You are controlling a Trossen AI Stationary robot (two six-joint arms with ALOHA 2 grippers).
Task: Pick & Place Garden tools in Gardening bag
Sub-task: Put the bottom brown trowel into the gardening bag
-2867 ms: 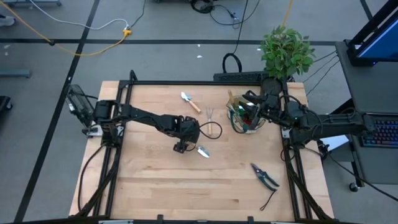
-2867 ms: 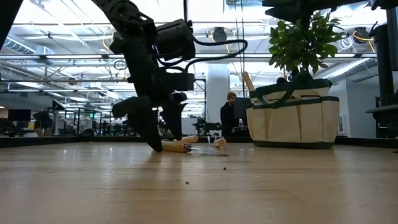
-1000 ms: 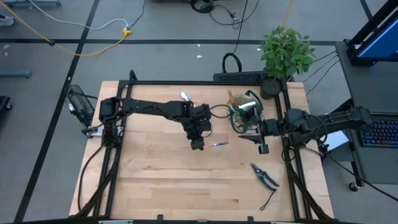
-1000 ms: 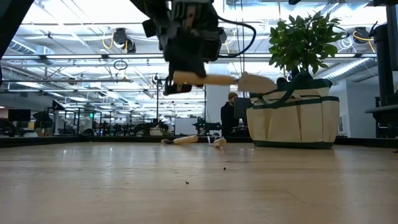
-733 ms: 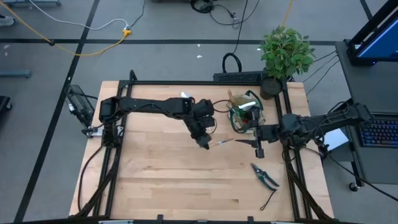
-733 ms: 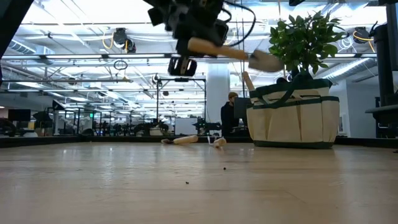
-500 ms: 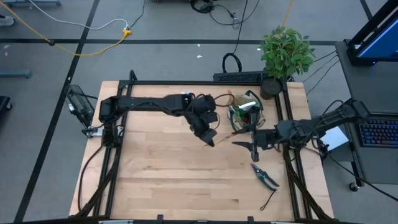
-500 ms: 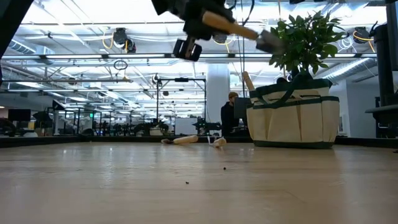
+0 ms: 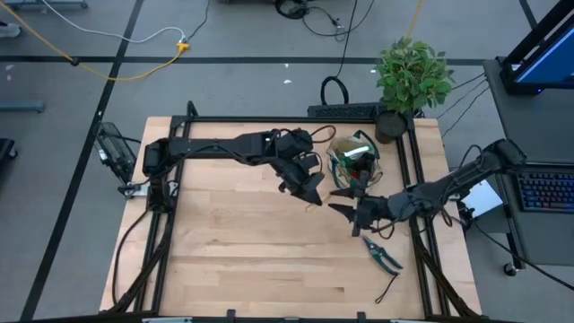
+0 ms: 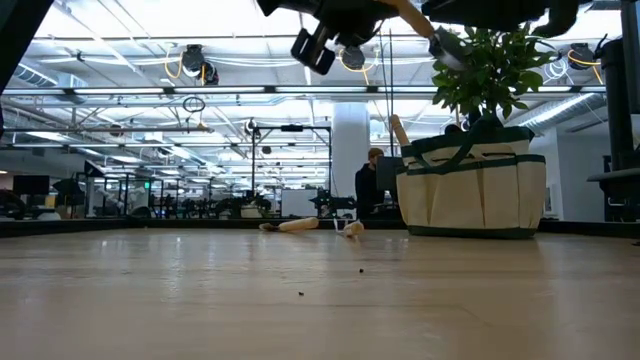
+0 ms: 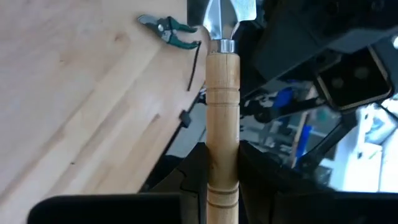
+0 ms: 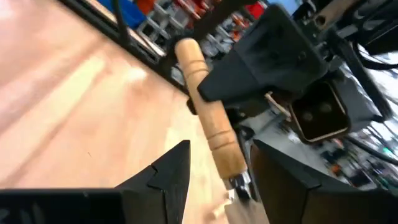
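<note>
Left pincer (image 9: 314, 191) grips trowel (image 11: 222, 112) beside tool-filled gardening bag (image 9: 352, 167); right pincer (image 9: 354, 218) wide

Pale wooden tabletop (image 9: 242, 242) in a black metal frame (image 9: 269, 119), on grey floor (image 9: 72, 99) crossed by a yellow cable (image 9: 134, 70). Leafy green potted plant (image 9: 413, 74) at one corner. Beyond, bright hall under white ceiling trusses (image 10: 120, 90); seated person (image 10: 370, 185) far back.
</note>
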